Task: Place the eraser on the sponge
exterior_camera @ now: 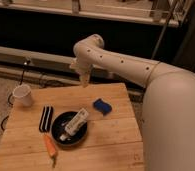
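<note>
The fingers (84, 81) hang spread and empty over the table's (118, 147) far edge, with the eraser (46, 119) toward seven o'clock, lying lengthwise twelve-to-six, and the sponge (102, 106) toward five.

1. The robot's arm (126, 67) ran out of view at the right and bottom edges; its base was unseen.
2. The arm's bulk left the right rear corner of the table (111, 145) in view, and the bottom edge cut off the table's front.
3. The gripper (84, 81) hung above the table's far edge, jaws apart; its fingertips were too small to tell apart.
4. The print on the white tube (75, 123) was too small to read, and the tube covered part of the pan (54, 131).
5. The stripes on the eraser (46, 119) were black and white.
6. Whether the cup (22, 94) had a handle could not be told.
</note>
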You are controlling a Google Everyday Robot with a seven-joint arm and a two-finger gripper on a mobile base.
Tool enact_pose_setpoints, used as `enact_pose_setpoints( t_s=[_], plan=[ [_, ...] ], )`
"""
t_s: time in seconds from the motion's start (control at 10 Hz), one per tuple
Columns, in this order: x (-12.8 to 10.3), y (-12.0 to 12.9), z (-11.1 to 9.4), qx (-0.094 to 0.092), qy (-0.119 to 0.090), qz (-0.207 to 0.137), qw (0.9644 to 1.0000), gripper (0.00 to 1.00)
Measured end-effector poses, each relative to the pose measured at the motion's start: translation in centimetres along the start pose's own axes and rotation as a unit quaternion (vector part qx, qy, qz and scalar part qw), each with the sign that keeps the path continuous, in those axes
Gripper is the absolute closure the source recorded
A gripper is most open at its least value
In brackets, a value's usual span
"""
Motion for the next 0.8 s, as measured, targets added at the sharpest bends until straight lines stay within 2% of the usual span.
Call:
enact_pose_setpoints(
  t_s=[0.3,0.4,0.5,0.6,0.8],
  plan=[
    [-0.1,0.0,0.0,-0.001,-0.002,-0.001,1.0,0.2],
    [-0.3,0.0,0.1,-0.001,-0.004,-0.008,1.0,0.2],
    [-1.3,-0.2,0.3,-0.001,-0.009,-0.032,0.9995,0.2],
    [-3.3,-0.7,0.9,0.0,-0.015,-0.073,0.9972,0.2],
    [-8.2,-1.7,2.6,0.001,-0.027,-0.171,0.9849,0.2]
  ],
)
